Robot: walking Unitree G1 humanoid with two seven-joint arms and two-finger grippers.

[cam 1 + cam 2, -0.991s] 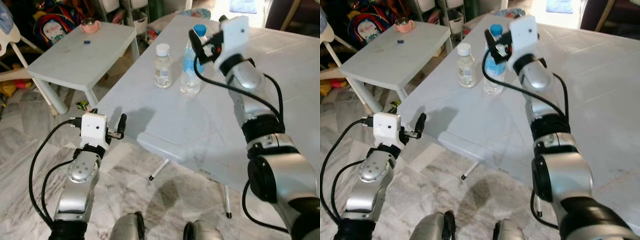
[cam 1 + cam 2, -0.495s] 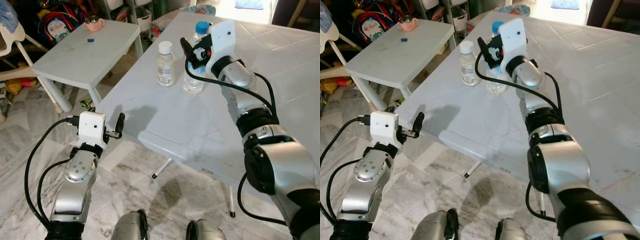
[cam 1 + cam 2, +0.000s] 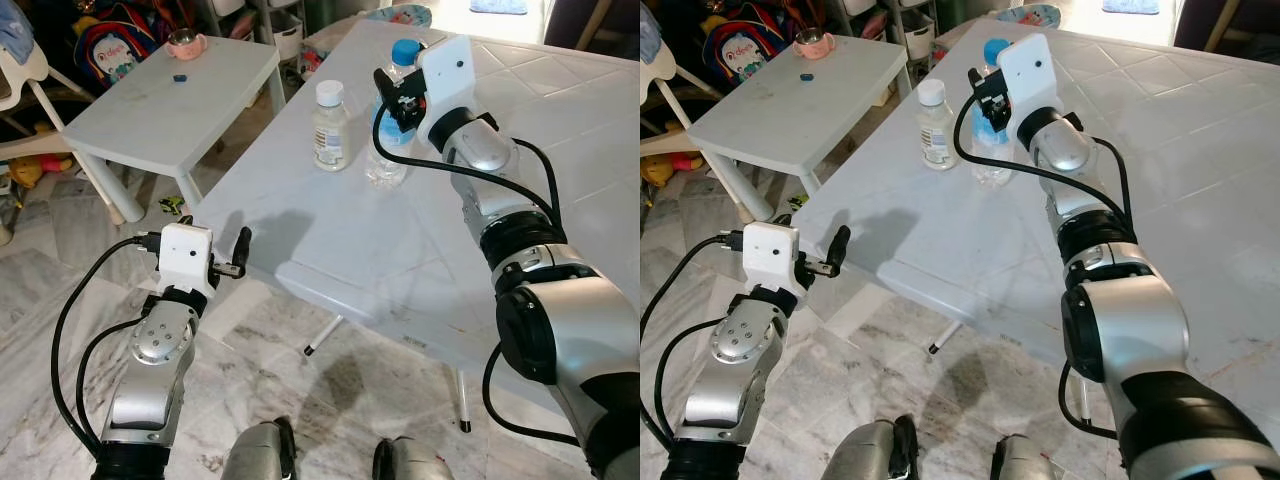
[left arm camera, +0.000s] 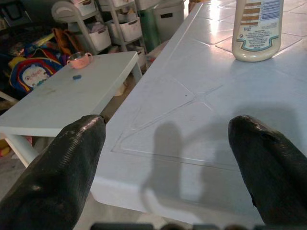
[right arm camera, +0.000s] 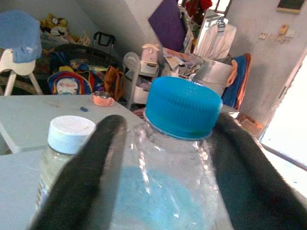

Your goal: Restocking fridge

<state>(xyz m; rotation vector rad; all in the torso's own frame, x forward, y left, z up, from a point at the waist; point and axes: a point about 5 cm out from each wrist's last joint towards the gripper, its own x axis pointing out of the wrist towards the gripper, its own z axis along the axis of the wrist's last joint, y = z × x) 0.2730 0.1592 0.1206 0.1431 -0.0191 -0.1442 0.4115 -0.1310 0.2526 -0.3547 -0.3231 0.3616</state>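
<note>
bottles stand on the big white table (image 3: 330,230), near its far left corner: a clear one with a blue cap and blue label, the water bottle (image 3: 388,120), and just beside it on the left a smaller bottle (image 3: 330,128) with a white cap and pale contents. right gripper (image 5: 163,163) is up at the water bottle, its two black fingers (image 5: 93,163) spread to either side of the neck just under the blue cap (image 5: 181,106); the fingers lie close against the plastic, but whether they actually press on it i cannot tell. the small bottle's white cap shows beside the left finger in the right wrist view. left gripper (image 4: 168,177) hangs low off the table's near left edge, fingers (image 4: 57,177) wide apart with nothing between them, pointing across the tabletop toward the small bottle. off to the left stands a low side table (image 3: 160,100) with a pink cup (image 3: 185,43) and a small blue bit (image 3: 179,77) on it. behind it are a backpack (image 3: 115,35) and shelves of bins. floor (image 3: 330,400) is marbled tile.
</note>
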